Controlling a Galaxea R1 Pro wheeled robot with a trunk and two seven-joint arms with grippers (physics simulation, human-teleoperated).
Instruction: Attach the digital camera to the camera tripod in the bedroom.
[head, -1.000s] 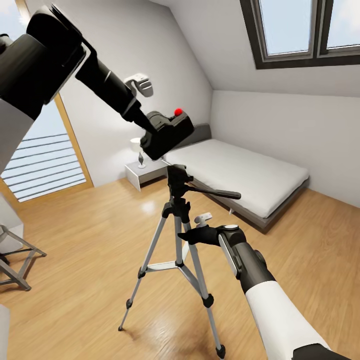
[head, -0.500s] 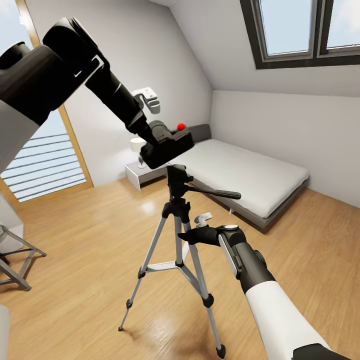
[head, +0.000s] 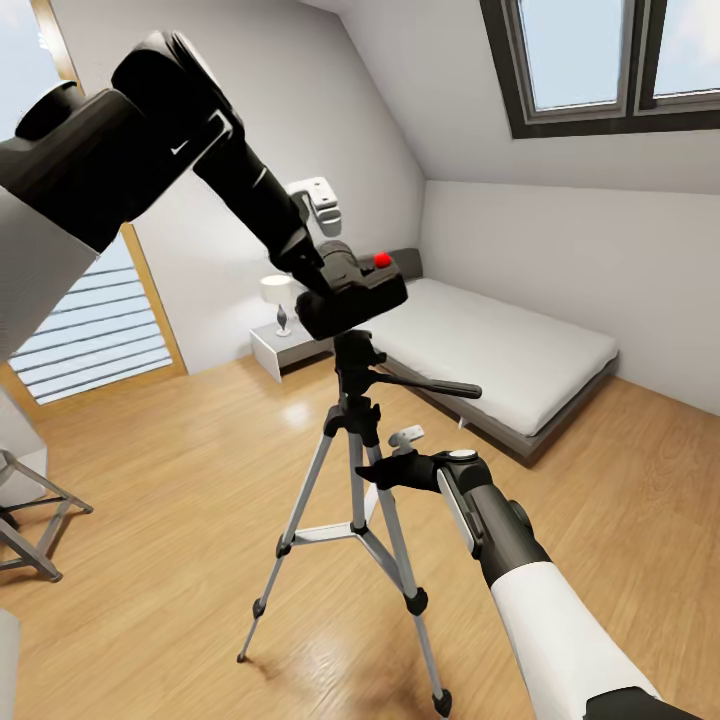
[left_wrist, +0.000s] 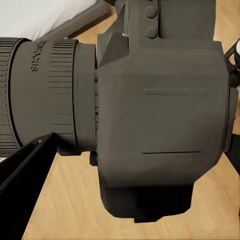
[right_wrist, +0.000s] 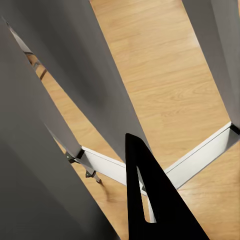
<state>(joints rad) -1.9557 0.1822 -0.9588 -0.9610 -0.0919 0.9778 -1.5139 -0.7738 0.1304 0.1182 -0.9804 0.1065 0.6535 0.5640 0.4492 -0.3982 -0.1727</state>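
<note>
The digital camera (head: 352, 292), black with a red button (head: 381, 260) on top, hangs directly over the camera tripod's black pan head (head: 355, 358), its underside touching or nearly touching it. My left gripper (head: 312, 270) is shut on the camera's near end. The left wrist view shows the camera body (left_wrist: 160, 115) and lens close up, with one finger (left_wrist: 20, 175) beside it. The camera tripod (head: 357, 500) stands on the wood floor. My right gripper (head: 383, 470) is closed on its upper legs below the head. Tripod legs (right_wrist: 100, 100) loom large in the right wrist view.
A grey low bed (head: 490, 350) lies behind the tripod along the far wall, with a white nightstand and lamp (head: 283, 340) beside it. A grey metal stool (head: 35, 520) stands at the left edge. The tall window (head: 90, 310) is at left, the skylight (head: 600, 60) overhead.
My left arm has carried the camera rightward and down, from above-left of the pan head to right on top of it. The right arm and tripod have stayed still.
</note>
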